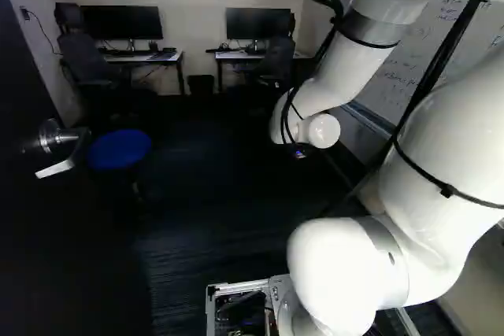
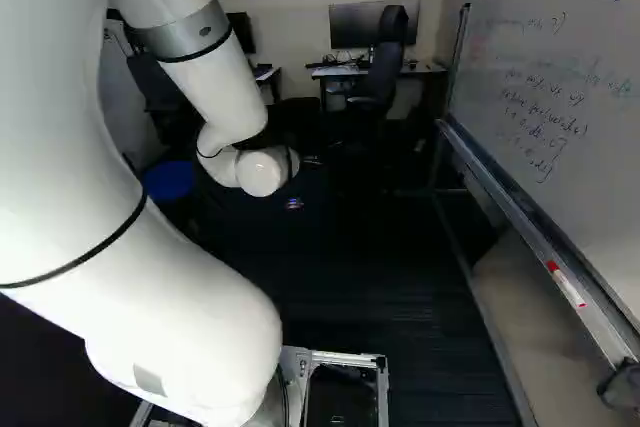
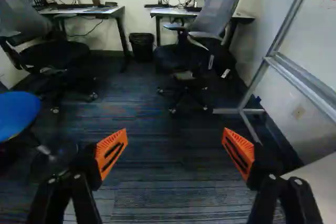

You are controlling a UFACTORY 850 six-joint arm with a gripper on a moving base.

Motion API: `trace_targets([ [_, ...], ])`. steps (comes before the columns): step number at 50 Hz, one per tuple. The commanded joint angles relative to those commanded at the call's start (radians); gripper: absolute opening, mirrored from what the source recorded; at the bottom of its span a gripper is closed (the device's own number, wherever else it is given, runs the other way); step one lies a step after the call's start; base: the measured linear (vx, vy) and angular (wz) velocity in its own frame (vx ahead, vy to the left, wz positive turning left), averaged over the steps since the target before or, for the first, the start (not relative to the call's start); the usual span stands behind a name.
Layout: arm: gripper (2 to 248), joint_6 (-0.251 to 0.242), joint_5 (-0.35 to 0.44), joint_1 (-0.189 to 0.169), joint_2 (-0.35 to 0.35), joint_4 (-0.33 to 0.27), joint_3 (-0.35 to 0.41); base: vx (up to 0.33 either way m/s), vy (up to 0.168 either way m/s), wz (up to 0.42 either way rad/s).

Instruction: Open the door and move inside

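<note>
The dark door (image 1: 71,234) stands swung open along the left side of the left base view, its silver lever handle (image 1: 61,155) facing the room. In that view the gripper (image 1: 299,153) is mostly hidden behind the white wrist, well right of the handle and apart from it. The wrist view shows the gripper (image 3: 175,148) with its two orange-padded fingers spread wide and only carpet beyond them. No part of the door shows there.
A blue stool (image 1: 120,149) stands just beyond the handle. Desks with monitors, office chairs (image 3: 197,40) and a black bin (image 3: 142,46) line the far wall. A whiteboard (image 2: 560,97) on a metal frame runs along the right, its foot (image 3: 239,111) on the carpet.
</note>
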Motion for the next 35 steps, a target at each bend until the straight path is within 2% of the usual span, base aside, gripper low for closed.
trace_targets([
  [35,247,0.0,0.0,0.0,0.0,0.0,0.0,0.183,0.002,-0.019],
])
